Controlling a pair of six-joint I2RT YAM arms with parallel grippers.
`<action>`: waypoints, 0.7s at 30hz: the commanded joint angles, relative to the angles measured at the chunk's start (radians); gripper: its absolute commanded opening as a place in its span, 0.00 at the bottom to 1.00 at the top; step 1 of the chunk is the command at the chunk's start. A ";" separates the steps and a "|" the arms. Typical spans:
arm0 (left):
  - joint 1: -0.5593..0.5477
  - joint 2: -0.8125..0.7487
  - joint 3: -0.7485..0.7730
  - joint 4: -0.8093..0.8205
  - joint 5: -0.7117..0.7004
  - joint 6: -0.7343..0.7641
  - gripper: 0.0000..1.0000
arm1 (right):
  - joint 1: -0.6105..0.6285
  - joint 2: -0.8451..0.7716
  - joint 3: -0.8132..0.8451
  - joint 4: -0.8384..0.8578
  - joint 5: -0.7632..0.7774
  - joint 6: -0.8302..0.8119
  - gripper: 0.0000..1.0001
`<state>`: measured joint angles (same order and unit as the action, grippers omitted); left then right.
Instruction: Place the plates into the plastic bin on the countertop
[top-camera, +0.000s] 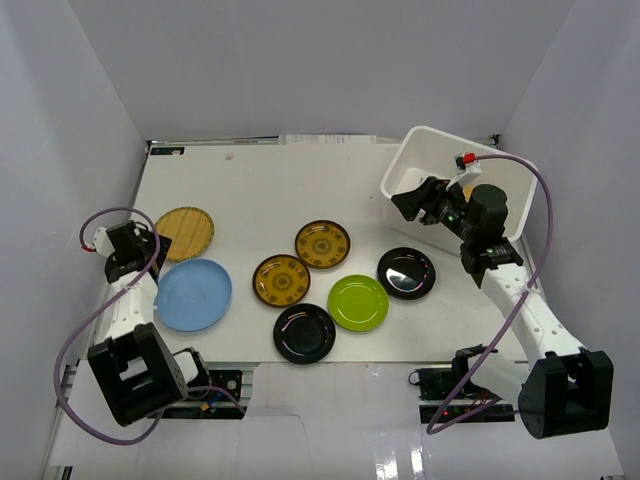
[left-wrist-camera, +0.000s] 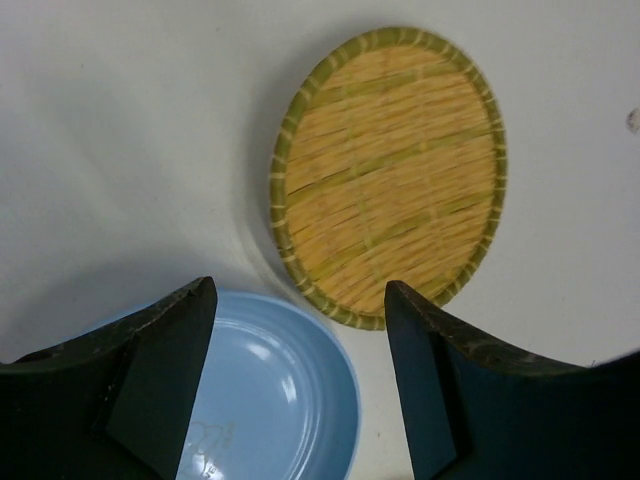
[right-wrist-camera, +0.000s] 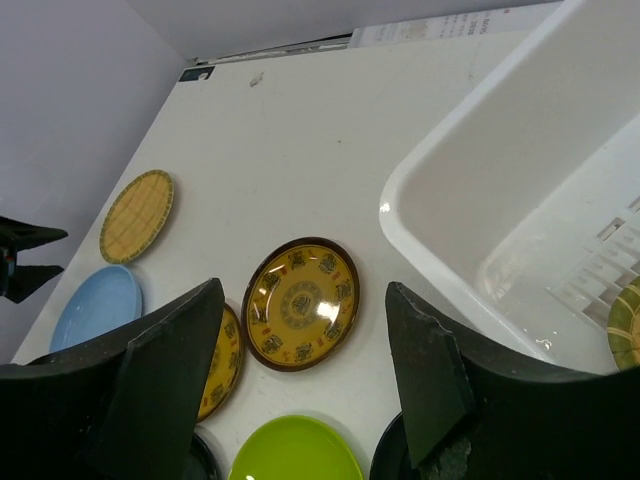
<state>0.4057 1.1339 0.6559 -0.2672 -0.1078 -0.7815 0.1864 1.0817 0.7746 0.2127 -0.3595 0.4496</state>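
On the white countertop (top-camera: 250, 190) we count seven plates lying flat; at the left sits the round woven-look plate (top-camera: 184, 233), and the light blue plate (top-camera: 193, 294) lies just nearer, their rims almost touching; in the middle are the farther brown-rimmed plate (top-camera: 323, 244) and the nearer brown-rimmed plate (top-camera: 281, 280), both with yellow patterned centres; the lime green plate (top-camera: 358, 302) lies between the right black plate (top-camera: 406, 272) and the near black plate (top-camera: 304, 333).

At the far right corner stands the plastic bin (top-camera: 432, 132); in the right wrist view we see slots in its floor and, inside it at the picture's edge, part of another woven plate (right-wrist-camera: 626, 325).

The left gripper (left-wrist-camera: 300, 288) hangs over the spot where the blue and woven rims meet; its jaws stand apart with nothing between them. The right gripper (right-wrist-camera: 305, 290) hovers beside the bin's near-left wall, jaws likewise spread and empty.

Along the far table edge lies a printed paper strip (right-wrist-camera: 450, 25); its writing is too small for us to read.
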 joint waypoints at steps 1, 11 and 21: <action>0.085 0.053 -0.033 0.061 0.151 0.017 0.78 | 0.004 -0.045 -0.040 0.056 -0.042 -0.045 0.72; 0.192 0.312 -0.022 0.215 0.379 0.036 0.68 | 0.004 -0.035 -0.066 0.100 -0.108 -0.023 0.72; 0.194 0.466 0.042 0.330 0.430 0.045 0.61 | 0.038 -0.003 -0.075 0.125 -0.115 -0.014 0.71</action>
<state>0.5968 1.5597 0.6731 0.0315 0.3000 -0.7563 0.2062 1.0676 0.7036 0.2741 -0.4572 0.4374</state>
